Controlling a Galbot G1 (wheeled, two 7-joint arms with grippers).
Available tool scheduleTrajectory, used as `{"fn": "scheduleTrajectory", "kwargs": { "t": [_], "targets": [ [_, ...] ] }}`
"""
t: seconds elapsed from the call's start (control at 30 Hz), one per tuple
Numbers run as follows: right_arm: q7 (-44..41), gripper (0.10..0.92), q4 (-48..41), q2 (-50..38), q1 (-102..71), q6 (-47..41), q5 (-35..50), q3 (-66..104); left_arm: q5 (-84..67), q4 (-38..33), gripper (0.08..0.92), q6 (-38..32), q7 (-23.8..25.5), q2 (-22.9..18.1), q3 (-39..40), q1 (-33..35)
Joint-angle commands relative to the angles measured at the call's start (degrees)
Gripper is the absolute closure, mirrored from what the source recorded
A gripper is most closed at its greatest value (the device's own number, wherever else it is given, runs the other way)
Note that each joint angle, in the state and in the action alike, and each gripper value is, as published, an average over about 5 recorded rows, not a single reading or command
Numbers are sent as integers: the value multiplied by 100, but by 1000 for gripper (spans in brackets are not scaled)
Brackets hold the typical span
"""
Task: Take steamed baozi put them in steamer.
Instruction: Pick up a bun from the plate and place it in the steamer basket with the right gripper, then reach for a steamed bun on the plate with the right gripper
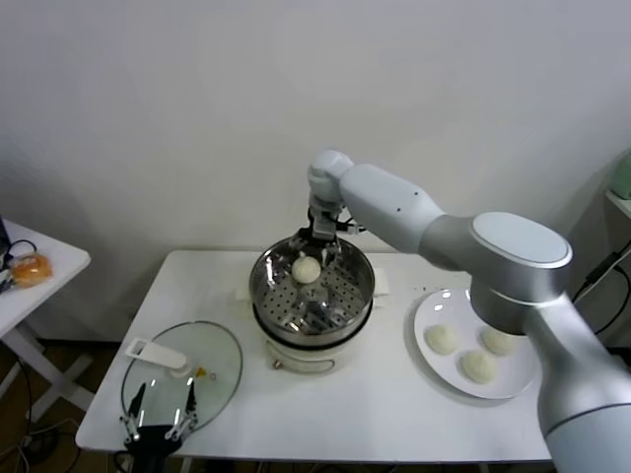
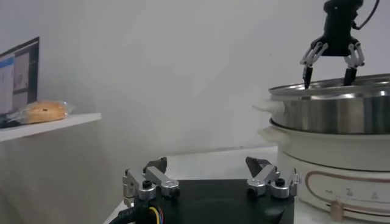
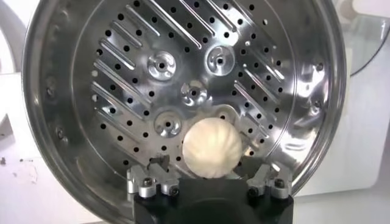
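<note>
One off-white baozi [image 1: 307, 269] lies on the perforated bottom of the shiny steamer [image 1: 264, 296], toward its back. My right gripper [image 1: 317, 242] hangs just above it, at the steamer's rim, fingers spread and apart from the bun. In the right wrist view the baozi [image 3: 212, 147] rests between the open fingers [image 3: 159, 165] on the steamer floor [image 3: 73, 91]. Three more baozi [image 1: 443, 339], [image 1: 501, 341], [image 1: 479, 367] sit on a white plate [image 1: 426, 313] to the right. My left gripper [image 1: 160, 416] is open and empty at the table's front left.
A glass lid [image 1: 187, 367] with a white handle lies flat at the front left, under the left gripper. A side table at far left holds an orange wrapped object [image 1: 30, 266]. The steamer sits on a white cooker base [image 2: 341, 164]. A wall is close behind.
</note>
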Motion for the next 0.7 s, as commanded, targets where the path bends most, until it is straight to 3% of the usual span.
{"fn": "scheduleTrajectory", "kwargs": {
  "t": [0.03, 0.2, 0.4, 0.53, 0.7],
  "targets": [
    [-37, 222, 311, -351, 194, 281, 368, -81, 9, -32, 177, 20, 3, 12, 3, 8],
    [-273, 230, 649, -979, 950, 152, 1794, -913, 15, -63, 177, 37, 1, 14, -3, 48],
    [-281, 218, 1046, -1901, 2174, -1585, 4176, -2728, 26, -83, 177, 60, 1, 17, -15, 88],
    [-196, 204, 1474, -2605, 2661, -2675, 4348, -3598, 28, -64, 177, 79, 2, 18, -17, 74],
    [197, 203, 2634, -3477, 3065, -3820, 4177, -4423, 34, -58, 177, 100, 6, -1, 7, 53]
  ]
}}
